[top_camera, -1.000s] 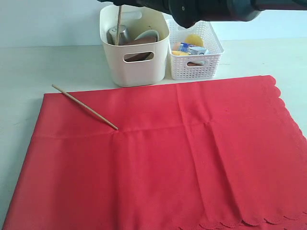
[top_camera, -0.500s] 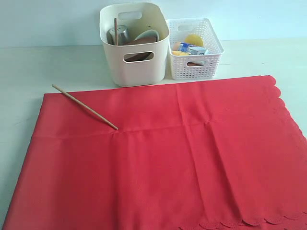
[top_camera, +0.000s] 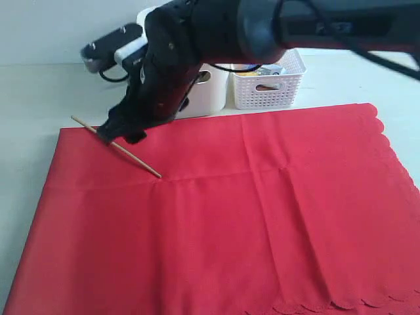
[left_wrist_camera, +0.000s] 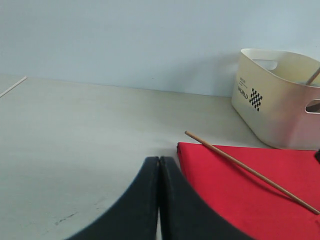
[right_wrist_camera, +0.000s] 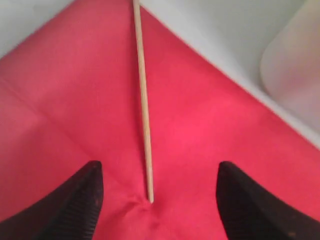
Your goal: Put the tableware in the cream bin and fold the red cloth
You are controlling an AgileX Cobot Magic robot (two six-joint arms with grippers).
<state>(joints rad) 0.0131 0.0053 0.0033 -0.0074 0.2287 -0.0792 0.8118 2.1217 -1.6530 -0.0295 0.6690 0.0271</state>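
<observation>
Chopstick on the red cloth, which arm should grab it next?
Right. The right gripper hangs open over the chopstick, jaws either side. The left gripper is shut, beside a corner of the red cloth.

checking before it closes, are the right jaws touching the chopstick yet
Apart. The right wrist view shows the chopstick lying between the right gripper's open jaws, with red cloth visible on either side of it.

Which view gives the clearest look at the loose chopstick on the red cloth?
The left wrist view: the chopstick shows nearly full length, sharp and uncovered on the red cloth. The right wrist view is close but blurry and cuts off one end. In the exterior view the right gripper covers part of it.
</observation>
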